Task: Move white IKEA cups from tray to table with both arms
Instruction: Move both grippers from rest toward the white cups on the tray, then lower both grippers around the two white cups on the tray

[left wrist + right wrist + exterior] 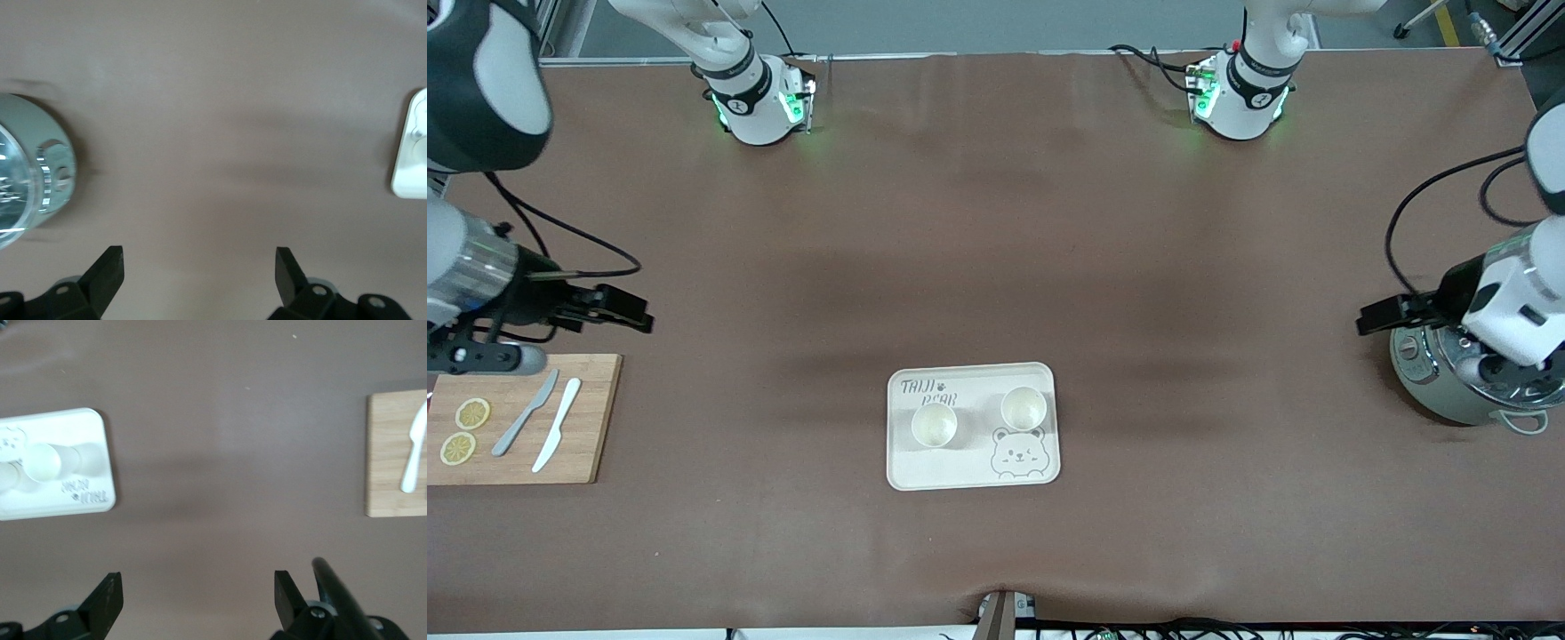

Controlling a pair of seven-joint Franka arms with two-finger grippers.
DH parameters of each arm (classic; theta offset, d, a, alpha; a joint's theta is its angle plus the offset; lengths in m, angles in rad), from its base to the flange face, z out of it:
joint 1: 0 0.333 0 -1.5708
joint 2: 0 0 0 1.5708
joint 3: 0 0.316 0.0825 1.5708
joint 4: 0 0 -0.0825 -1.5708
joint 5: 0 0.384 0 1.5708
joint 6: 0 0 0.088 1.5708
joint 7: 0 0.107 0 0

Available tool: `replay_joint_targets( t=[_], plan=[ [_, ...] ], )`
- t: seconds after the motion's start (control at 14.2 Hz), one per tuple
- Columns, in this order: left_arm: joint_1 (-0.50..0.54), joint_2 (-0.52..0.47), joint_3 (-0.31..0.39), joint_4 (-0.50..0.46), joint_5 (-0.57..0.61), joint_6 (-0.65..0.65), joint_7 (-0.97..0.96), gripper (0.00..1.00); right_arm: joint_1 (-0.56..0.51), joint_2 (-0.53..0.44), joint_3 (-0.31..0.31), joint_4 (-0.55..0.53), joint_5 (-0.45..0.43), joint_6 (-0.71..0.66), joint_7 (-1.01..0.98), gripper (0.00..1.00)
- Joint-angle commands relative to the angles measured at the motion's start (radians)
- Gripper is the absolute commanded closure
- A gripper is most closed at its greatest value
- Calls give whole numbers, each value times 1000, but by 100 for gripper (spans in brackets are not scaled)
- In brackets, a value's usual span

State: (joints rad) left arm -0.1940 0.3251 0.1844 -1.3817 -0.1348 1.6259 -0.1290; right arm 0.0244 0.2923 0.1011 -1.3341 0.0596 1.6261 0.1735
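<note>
- Progress stands at nothing done: both white cups are on the tray (971, 471), and no cup stands on the brown surface (996, 267) yet.
- Nearest the front camera, the tray lies near the middle of the surface, with its bear face and lettering visible around the cups.
- One cup (935, 424) stands on the tray toward the right arm's end, just under the lettering; it is upright and looks empty.
- The other cup (1024, 408) stands on the tray toward the left arm's end, slightly farther from the front camera, just above the bear face. The two are apart, not touching.
- At the right arm's end lies a wooden cutting board (587, 418) with two knives and two lemon slices; at the left arm's end sits a round metal cooker (1449, 391). Neither belongs to the job.
- The right pincer (627, 309) hovers over bare surface beside the cutting board, jaws spread wide and holding nothing, well apart from the tray.
- The left pincer (1383, 317) hovers by the cooker, likewise wide open and empty, well apart from the tray.
- Still to do, by my reading: each arm must reach in to the tray, grip one cup, lift it and set it down on the surface.
</note>
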Motion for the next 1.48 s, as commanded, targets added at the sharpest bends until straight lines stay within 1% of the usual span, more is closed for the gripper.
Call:
replay_joint_targets(
  t=[0.0, 0.21, 0.56, 0.71, 0.85, 1.06, 1.2, 1.41],
  plan=[
    [-42, 46, 1, 9, -25, 52, -92, 0, 43, 79, -4, 94, 6, 14, 55, 0],
    [-113, 103, 1, 9, -25, 139, -226, 0, 87, 137, -4, 133, 5, 63, 116, 0],
    [-231, 210, 1, 12, -19, 299, -467, 0, 198, 231, -11, 136, -3, 211, 248, 0],
    [-278, 252, 3, 12, -15, 376, -562, 0, 230, 267, -12, 138, -6, 247, 251, 0],
    [-320, 290, 3, 13, -14, 442, -625, 0, 256, 304, -12, 138, -40, 288, 253, 0],
    [-383, 336, 6, 19, -11, 521, -716, 0, 302, 375, -12, 138, -61, 403, 302, 0],
    [-429, 371, 9, 21, -8, 577, -771, 0, 325, 419, -12, 136, -99, 465, 317, 0],
    [-487, 419, 12, 23, 4, 662, -857, 0, 341, 473, -12, 135, -104, 511, 320, 0]
  ],
)
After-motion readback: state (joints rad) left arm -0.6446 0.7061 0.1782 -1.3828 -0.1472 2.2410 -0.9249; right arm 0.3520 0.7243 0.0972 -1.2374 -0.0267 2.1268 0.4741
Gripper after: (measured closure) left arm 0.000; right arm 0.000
